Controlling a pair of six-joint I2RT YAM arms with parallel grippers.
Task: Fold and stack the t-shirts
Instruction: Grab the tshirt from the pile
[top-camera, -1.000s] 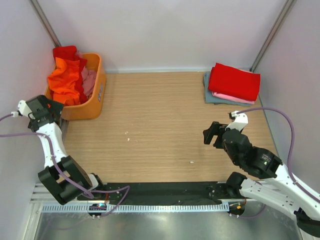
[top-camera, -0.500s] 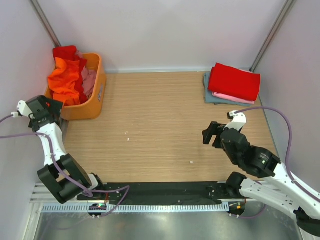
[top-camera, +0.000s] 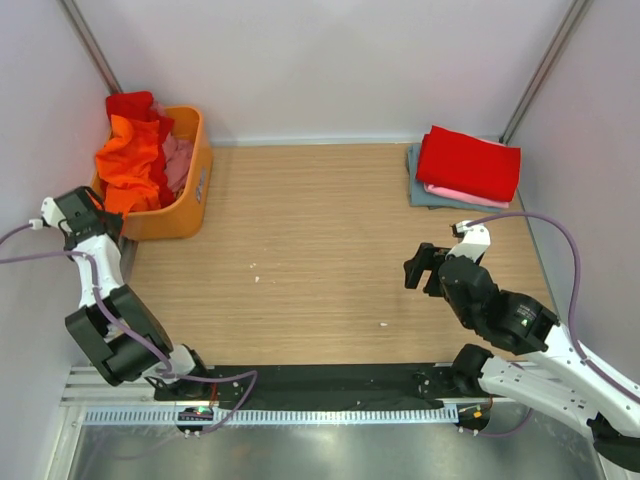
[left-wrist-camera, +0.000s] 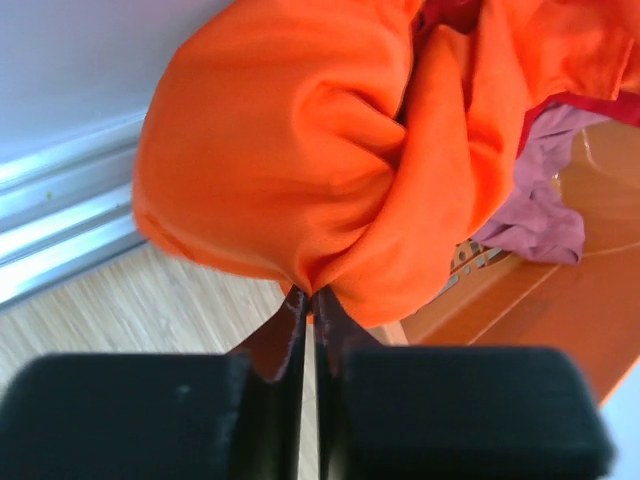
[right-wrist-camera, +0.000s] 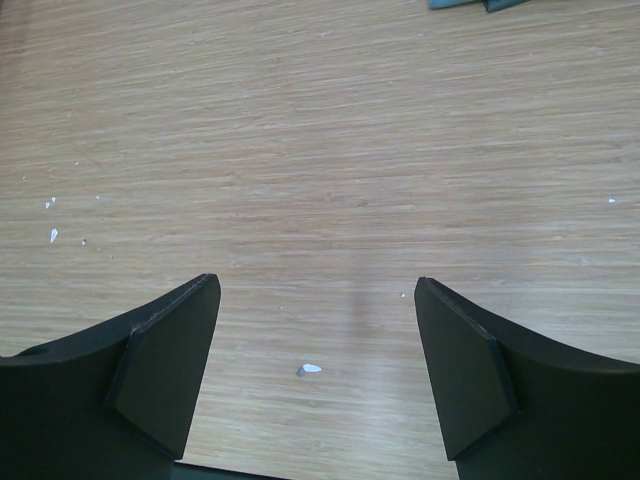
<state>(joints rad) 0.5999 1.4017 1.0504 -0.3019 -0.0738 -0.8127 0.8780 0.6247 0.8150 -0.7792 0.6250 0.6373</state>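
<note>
Okay, top camera first. The left gripper (top-camera: 85, 210) is parked at the near-left corner of the basket (top-camera: 192, 195), right up against the orange t-shirt (top-camera: 125, 165) that's heaped over the rim. A red t-shirt (top-camera: 130, 103) and a pink t-shirt (top-camera: 178, 158) are bunched in there with it. At the far right of the table (top-camera: 320, 230) sits the folded stack (top-camera: 468, 162), red on top, then pink, then grey-blue. The right gripper (top-camera: 420, 268) hovers over bare wood, well apart from any cloth.

Left wrist cam: the left gripper (left-wrist-camera: 308, 300) has its jaws pinched almost together, with a small fold of the orange t-shirt (left-wrist-camera: 290, 150) nipped at the very tips. The pink t-shirt (left-wrist-camera: 540, 205) peeks out behind it, lying against the basket (left-wrist-camera: 520, 320) wall.

Right wrist cam: the right gripper (right-wrist-camera: 315, 300) is spread wide with nothing in it, just table (right-wrist-camera: 320, 120) below.

My worries: that bite looks thin, so I reckon the fold could slip out on the lift. The orange shirt also looks tangled with the other two, so pulling it might drag them out, or tug the basket along or tip it. And it's a random fold rather than a shoulder or hem, so it'll probably spread out messy.
</note>
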